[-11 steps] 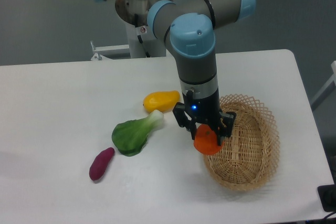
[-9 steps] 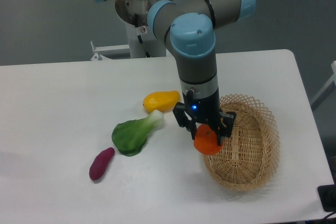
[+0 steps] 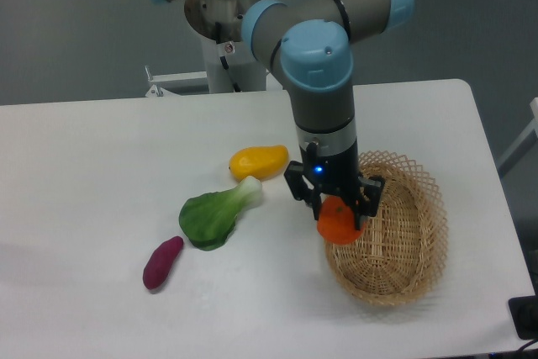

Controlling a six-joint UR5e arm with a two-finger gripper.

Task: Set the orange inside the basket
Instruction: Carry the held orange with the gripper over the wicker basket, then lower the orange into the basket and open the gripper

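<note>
Since the earlier frames the arm has shifted slightly to the right, carrying the orange a little further toward the basket; the other items on the table have not moved.

From the left: a purple sweet potato (image 3: 162, 262) lies on the white table (image 3: 84, 166), its long axis tilted up to the right. Beside it is a green bok choy (image 3: 215, 215), its leafy end at lower left and its white stalk pointing up right toward a yellow mango (image 3: 258, 161) that lies roughly level.

Next comes the gripper (image 3: 338, 218), pointing down at a slight tilt with its fingers clamped on the orange (image 3: 337, 224). The orange is round, so no long axis or heading can be told. It hangs at the left rim of the wicker basket (image 3: 412, 245), overlapping the lattice edge. The oval basket's long axis runs nearly up and down the picture, its top leaning slightly left.
</note>
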